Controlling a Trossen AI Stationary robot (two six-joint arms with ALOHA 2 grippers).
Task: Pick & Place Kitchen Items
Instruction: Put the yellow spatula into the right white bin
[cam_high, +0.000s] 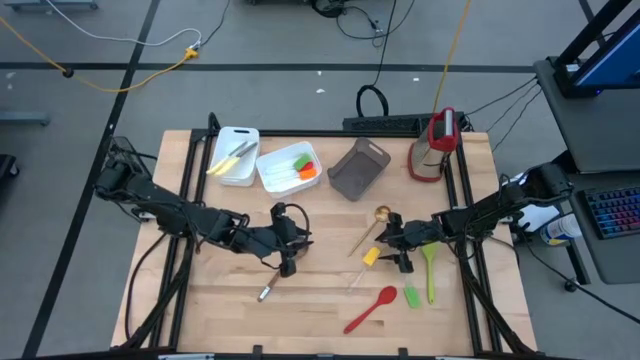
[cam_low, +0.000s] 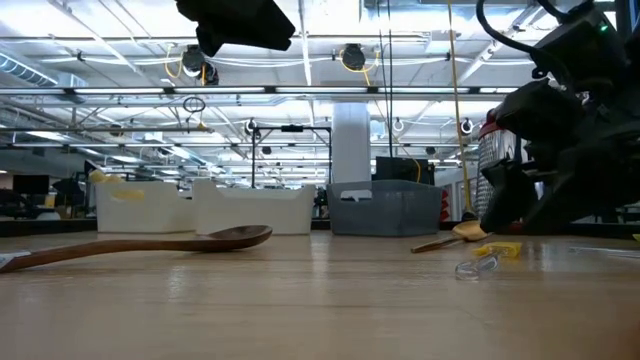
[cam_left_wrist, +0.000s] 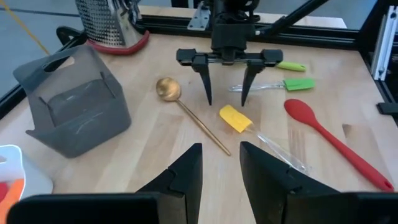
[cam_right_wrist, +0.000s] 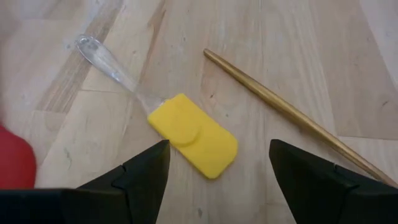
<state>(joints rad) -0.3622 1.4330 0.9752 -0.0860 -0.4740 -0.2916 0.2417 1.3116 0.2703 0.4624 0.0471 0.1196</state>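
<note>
Kitchen items lay scattered on the worktop (cam_high: 330, 310), beside 2 white bins (cam_high: 262, 165) and a grey bin (cam_high: 358, 168) at its far side. The right pincer (cam_high: 397, 243) hung wide open directly over the yellow spatula (cam_right_wrist: 194, 143), not touching it. The left pincer (cam_high: 287, 262) hovered empty, fingers narrowly parted, near the wooden spoon (cam_low: 140, 243). The gold spoon (cam_left_wrist: 186, 112) lay just beside the spatula; a red spoon (cam_high: 370, 309) rested nearer the front edge.
</note>
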